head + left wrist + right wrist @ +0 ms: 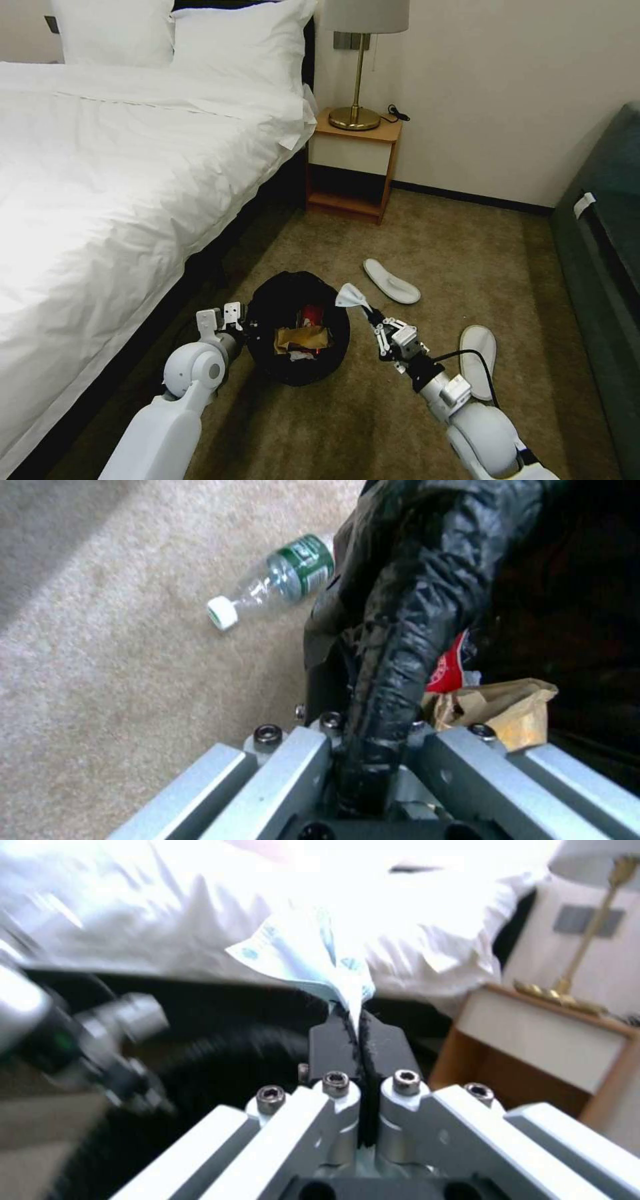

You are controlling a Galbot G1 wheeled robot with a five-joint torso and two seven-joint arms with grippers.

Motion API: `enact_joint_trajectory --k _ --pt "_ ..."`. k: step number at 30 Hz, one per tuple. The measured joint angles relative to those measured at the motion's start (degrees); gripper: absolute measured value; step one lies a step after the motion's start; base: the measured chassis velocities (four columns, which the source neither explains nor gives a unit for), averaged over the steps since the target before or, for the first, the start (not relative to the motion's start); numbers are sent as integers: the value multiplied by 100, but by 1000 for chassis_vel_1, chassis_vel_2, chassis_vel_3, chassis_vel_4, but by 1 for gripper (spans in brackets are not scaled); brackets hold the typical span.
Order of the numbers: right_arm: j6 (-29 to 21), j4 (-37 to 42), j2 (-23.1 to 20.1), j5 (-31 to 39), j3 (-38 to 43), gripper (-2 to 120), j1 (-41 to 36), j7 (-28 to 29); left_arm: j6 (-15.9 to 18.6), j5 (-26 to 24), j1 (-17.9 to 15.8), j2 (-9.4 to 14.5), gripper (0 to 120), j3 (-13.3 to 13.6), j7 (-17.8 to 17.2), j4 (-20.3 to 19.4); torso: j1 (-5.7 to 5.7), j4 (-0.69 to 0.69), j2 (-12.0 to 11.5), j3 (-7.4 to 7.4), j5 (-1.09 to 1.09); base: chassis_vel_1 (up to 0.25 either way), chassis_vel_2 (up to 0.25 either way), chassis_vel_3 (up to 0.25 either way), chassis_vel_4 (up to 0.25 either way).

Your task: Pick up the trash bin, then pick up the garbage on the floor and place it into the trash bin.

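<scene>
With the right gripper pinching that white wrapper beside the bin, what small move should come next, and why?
Probably ease the right gripper leftward over the black bag-lined round trash bin, then open. Its fingers are shut on the crumpled white wrapper, which hangs at the rim, not over the opening. The left gripper is clamped on the rim.

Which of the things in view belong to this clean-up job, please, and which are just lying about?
Job: trash bin held by left tool; white wrapper in right tool; bottle; two slippers.
Lying about: bed; lamp; nightstand.
</scene>
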Motion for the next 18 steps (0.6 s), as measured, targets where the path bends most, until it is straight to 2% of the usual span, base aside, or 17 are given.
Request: enact_joint_trajectory --k 8,18 --pt "-131 489 106 -231 -466 0 -176 -29 13 30 -106 -24 0 203 4 90 0 0 0 0 0 0 0 0 0" --pt "-315 394 285 -273 -953 0 146 -20 14 132 -88 -145 0 346 13 53 0 0 0 0 1 0 0 0 0"
